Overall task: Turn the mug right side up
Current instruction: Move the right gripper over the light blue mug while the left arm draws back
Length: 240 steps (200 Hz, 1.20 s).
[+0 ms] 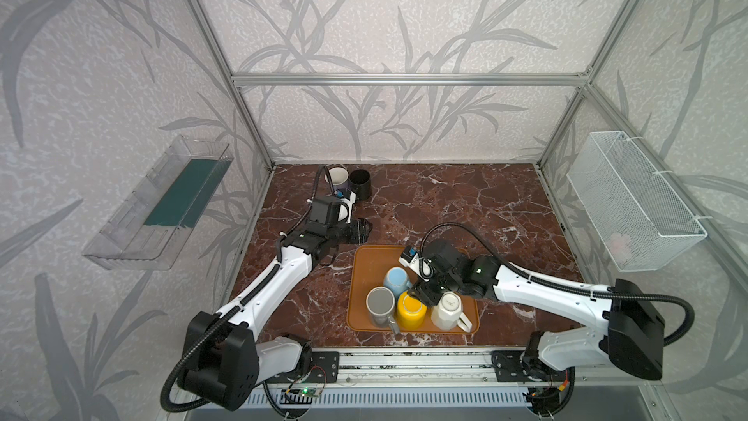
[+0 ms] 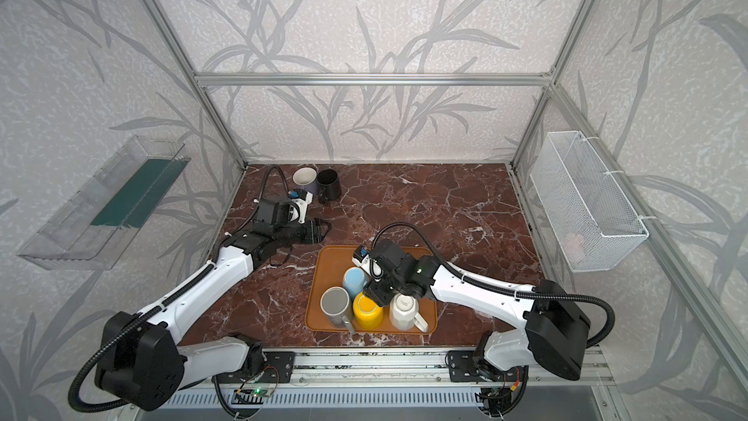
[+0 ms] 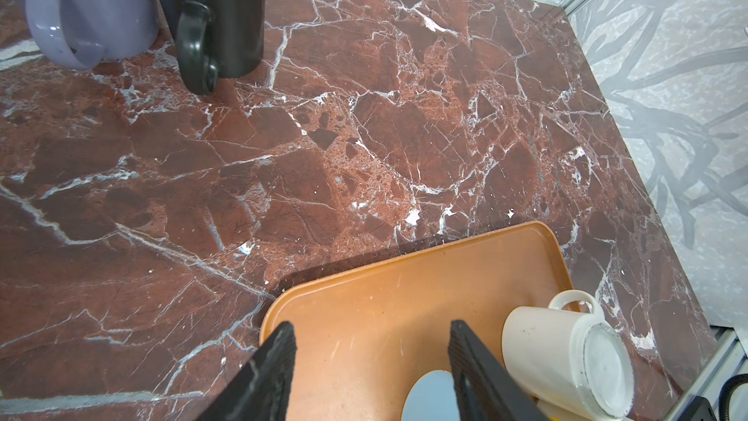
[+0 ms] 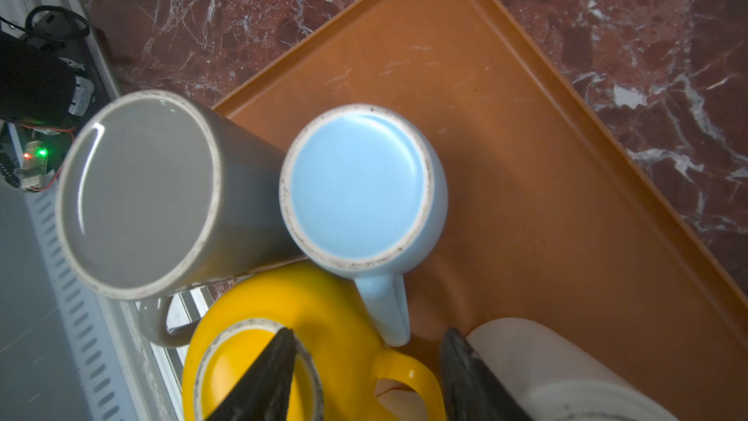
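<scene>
Glazed ceramic: the yellow mug point(image 4: 324, 309) is sitting base-up on the orange tray point(image 4: 526, 155), crowded between grey mug point(image 4: 137, 192) and white mug point(image 4: 546, 358). Right gripper point(image 4: 370, 336) is hovering astride its handle, jaws apart, empty. Left gripper point(image 3: 372, 326) is idling, open. Likely rigid, slick, breakable; the handle is offering the best hold.

Both top views look steeply down from high above the front edge, facing the back wall point(image 1: 404, 123), taking in the whole red-brown marble tabletop point(image 1: 445, 204), with the orange plastic tray point(image 1: 366, 265) toward 6 o'clock. The left wrist camera looks slantwise across the tabletop from close by; the right wrist camera, closer still, looks almost straight down. All four share the tray and its upturned pale-blue ceramic mug point(image 4: 356, 188).
</scene>
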### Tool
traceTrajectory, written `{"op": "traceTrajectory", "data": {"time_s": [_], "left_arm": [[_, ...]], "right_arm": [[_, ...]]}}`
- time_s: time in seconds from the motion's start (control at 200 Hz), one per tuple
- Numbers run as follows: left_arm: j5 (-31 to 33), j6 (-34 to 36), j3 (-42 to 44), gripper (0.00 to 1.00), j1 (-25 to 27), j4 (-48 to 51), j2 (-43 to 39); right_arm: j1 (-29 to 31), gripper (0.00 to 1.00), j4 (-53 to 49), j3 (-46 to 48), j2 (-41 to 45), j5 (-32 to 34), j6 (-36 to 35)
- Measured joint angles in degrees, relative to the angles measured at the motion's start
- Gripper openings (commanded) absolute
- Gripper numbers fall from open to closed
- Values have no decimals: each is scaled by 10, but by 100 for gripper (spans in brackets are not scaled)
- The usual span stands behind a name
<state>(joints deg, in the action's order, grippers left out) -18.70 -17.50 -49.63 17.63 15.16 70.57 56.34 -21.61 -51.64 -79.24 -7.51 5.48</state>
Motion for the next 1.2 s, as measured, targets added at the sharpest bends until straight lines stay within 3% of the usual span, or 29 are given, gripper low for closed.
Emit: {"op": "traceTrajectory", "data": {"time_s": [0.37, 1.2], "left_arm": [[1, 3, 0, 63, 3, 7, -14], [4, 8, 0, 63, 9, 9, -14]], "right_arm": [[5, 47, -1, -33, -31, 14, 10], [5, 45, 3, -75, -86, 31, 22]]}}
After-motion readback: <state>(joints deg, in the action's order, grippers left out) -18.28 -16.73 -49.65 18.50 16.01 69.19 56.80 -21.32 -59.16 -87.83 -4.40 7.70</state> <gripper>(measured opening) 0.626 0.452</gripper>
